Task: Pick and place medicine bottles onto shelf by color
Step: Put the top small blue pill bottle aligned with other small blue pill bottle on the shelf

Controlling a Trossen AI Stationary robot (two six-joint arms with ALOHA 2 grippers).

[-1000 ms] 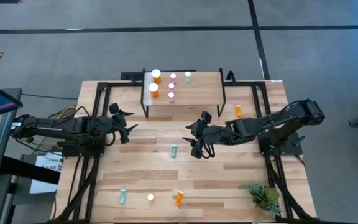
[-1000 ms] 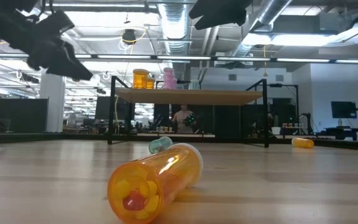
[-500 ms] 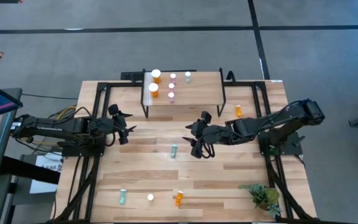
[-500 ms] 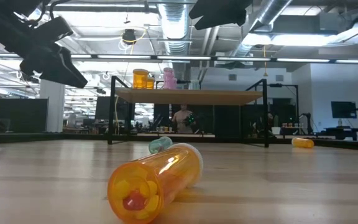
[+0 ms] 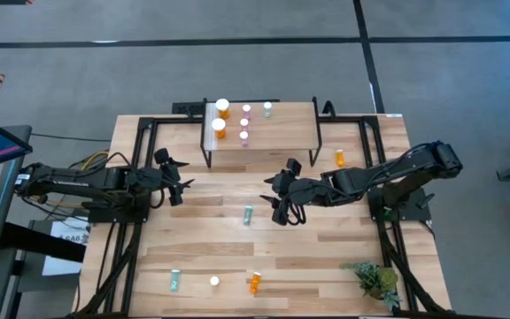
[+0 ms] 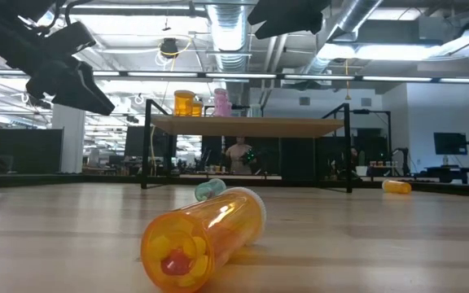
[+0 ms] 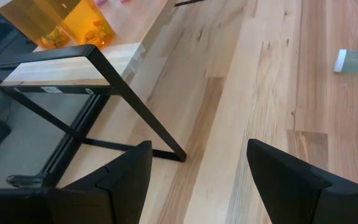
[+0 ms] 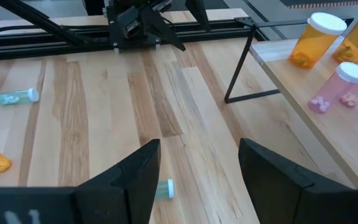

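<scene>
Nearest the low camera, an orange bottle [image 6: 206, 236] lies on its side on the surface [image 5: 343, 257], open-looking end toward the lens, its long axis running away and slightly right. From above I also see a teal bottle [image 5: 174, 280] and what looks like an upright white-capped bottle [image 5: 214, 282] along the same near edge, with a plant [image 5: 375, 279] at the corner.

Mid-surface, another teal bottle [image 5: 248, 213] lies flat, its long axis pointing roughly toward the shelf [image 5: 282, 137]. My right gripper [image 5: 282, 209] hangs just beside it, fingers spread and empty; the right wrist view shows the bottle [image 8: 162, 189] in the gap between them. I judge it the likely next pick. It should be light, stiff plastic with a smooth wall that could roll or squirt out, so I would close across the body at mid-length, square to the axis, not on the cap.

My left gripper [image 5: 181, 177] waits near the shelf's left leg, fingers also apart and holding nothing.

Farther off, one orange bottle [image 5: 340, 158] lies right of the shelf. On the shelf stand two orange bottles [image 5: 221, 118], three pink bottles [image 5: 244, 124] and one teal [image 5: 267, 109].
</scene>
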